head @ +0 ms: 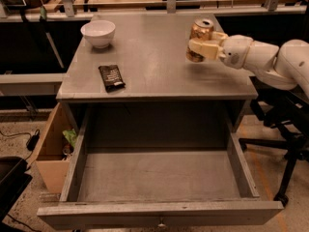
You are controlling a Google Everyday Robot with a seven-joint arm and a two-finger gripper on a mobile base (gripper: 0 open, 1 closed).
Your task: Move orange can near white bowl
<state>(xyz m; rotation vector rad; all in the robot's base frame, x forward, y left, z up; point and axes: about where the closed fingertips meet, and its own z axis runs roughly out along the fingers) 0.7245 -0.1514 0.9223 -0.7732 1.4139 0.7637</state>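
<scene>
The orange can [199,33] is golden-orange with a silver top. It is upright and lifted slightly off the grey tabletop [154,57], near its right side. My gripper [203,46] reaches in from the right on a white arm and is shut on the can's middle and lower body. The white bowl [98,33] stands at the table's far left corner, well to the left of the can.
A flat dark snack packet [111,77] lies near the table's front left. An open empty drawer [159,178] juts out below the table front. A cardboard box [54,149] sits on the floor at left. A black chair base [285,144] stands at right.
</scene>
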